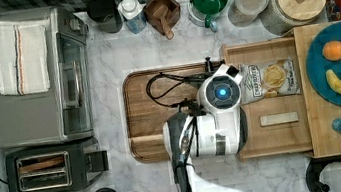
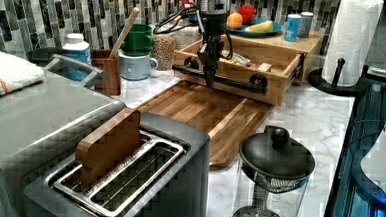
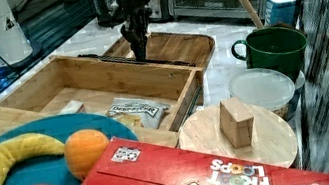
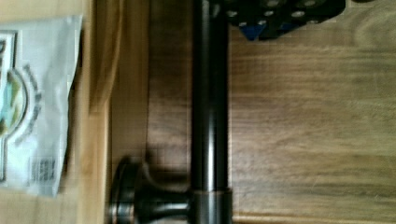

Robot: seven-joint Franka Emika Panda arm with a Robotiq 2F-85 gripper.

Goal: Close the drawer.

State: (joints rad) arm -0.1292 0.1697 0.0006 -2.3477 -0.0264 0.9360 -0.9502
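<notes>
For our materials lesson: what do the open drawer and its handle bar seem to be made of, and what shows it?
The drawer: light wood, perhaps bamboo, matte, with pale grain and thin plank walls. The handle bar: probably dark metal with a smooth, slightly glossy finish, judging by the soft highlight along its length; coated plastic cannot be excluded.

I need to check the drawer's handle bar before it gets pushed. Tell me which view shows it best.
The left view: the dark handle bar runs across the open drawer front on two mounts, the hand at it. The wrist view shows a close stretch; the right view a thin line behind the rim; in the top view the arm covers it.
</notes>
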